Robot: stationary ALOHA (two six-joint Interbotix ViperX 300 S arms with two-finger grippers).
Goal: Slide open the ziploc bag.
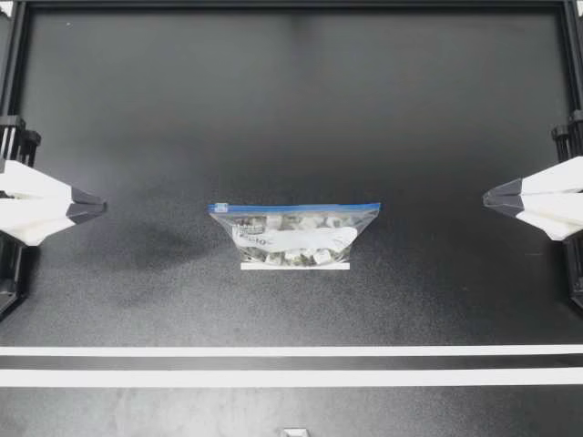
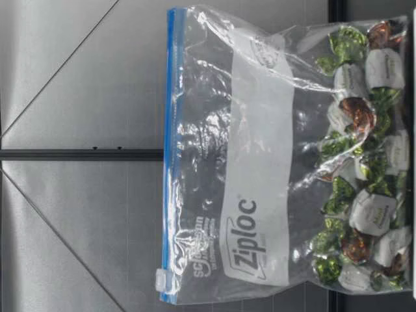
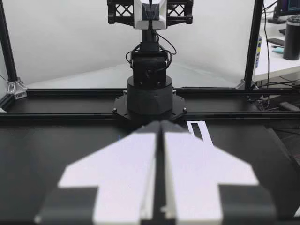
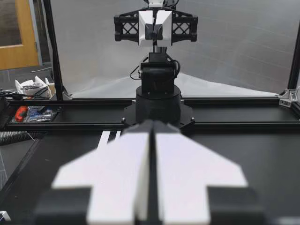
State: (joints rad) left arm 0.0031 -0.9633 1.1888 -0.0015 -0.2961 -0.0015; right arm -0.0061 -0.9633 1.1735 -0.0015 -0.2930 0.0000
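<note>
Sitting at the middle of the desk (image 1: 291, 109), the bag (image 1: 294, 235) is well apart from my left gripper (image 1: 102, 207) and right gripper (image 1: 486, 197), both pressed together, which should spread, one pinching the slider (image 2: 160, 280), one steadying the blue strip (image 2: 170, 156).

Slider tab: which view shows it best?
The low view: the slider tab sits close and clear at one end of the blue zip strip. The top view shows the strip, no clear tab; the wrist views show neither.
</note>
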